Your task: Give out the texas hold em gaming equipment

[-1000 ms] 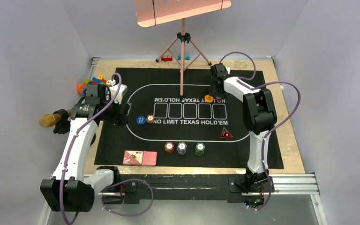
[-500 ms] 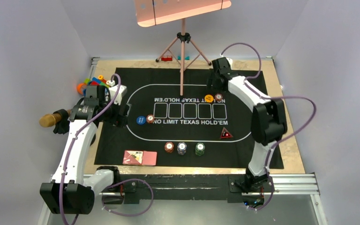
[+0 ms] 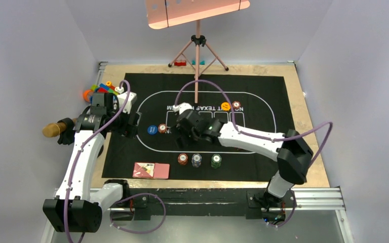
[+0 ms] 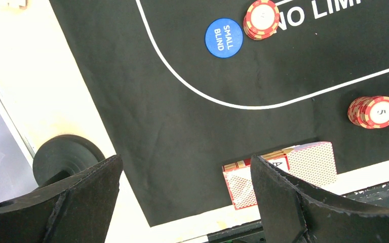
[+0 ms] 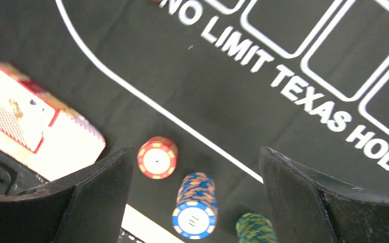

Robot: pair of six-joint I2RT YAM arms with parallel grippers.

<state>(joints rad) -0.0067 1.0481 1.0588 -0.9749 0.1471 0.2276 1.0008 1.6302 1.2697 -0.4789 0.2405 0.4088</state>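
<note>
Black mat [image 3: 124,152]: red, blue, green striped chip stacks [image 3: 196,160]; left gripper [image 4: 185,162], right gripper [image 5: 196,151] spread wide, empty

One camera looks down from high on the whole surface [image 3: 142,69]. Two wrist cameras look close at the mat [image 3: 278,96]; both see the red chips [image 3: 183,159] and cards [image 3: 151,170].

The chips [image 5: 157,157] are red, blue and green, the button [image 4: 224,37] blue, the mat [image 4: 182,126] black.
</note>
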